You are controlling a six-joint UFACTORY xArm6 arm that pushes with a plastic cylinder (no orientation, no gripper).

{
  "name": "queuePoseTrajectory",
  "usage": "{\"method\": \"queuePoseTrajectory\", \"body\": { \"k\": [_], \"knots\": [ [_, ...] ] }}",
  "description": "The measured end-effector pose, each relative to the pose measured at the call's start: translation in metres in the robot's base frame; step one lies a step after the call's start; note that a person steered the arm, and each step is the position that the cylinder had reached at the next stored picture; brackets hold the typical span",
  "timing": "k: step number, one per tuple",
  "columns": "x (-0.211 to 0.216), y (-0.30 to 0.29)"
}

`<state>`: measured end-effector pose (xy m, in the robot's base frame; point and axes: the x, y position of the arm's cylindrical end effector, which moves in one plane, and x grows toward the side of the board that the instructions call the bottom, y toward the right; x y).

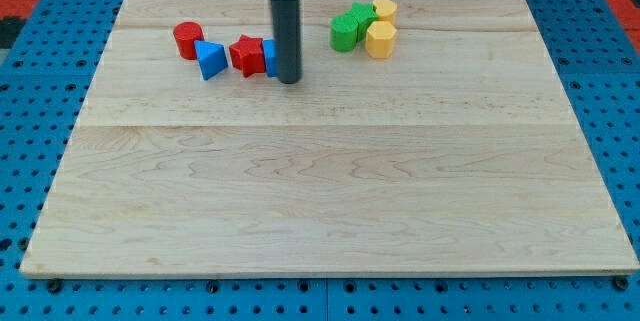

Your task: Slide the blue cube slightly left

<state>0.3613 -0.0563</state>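
The blue cube (269, 57) sits near the view's top, mostly hidden behind my rod; only its left part shows. My tip (289, 81) rests on the board right against the cube's right side. A red star block (246, 54) touches the cube's left side. A blue triangular block (210, 60) lies left of the star, and a red cylinder (187, 39) stands at its upper left.
A cluster at the view's top right of the rod holds two green blocks (349, 27) and two yellow blocks (381, 37) packed together. The wooden board (320, 181) lies on a blue pegboard table.
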Motion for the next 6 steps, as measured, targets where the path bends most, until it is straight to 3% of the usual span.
{"method": "queuePoseTrajectory", "body": {
  "k": [3, 4, 6],
  "knots": [
    [-0.015, -0.073],
    [0.025, -0.021],
    [-0.05, 0.062]
  ]
}}
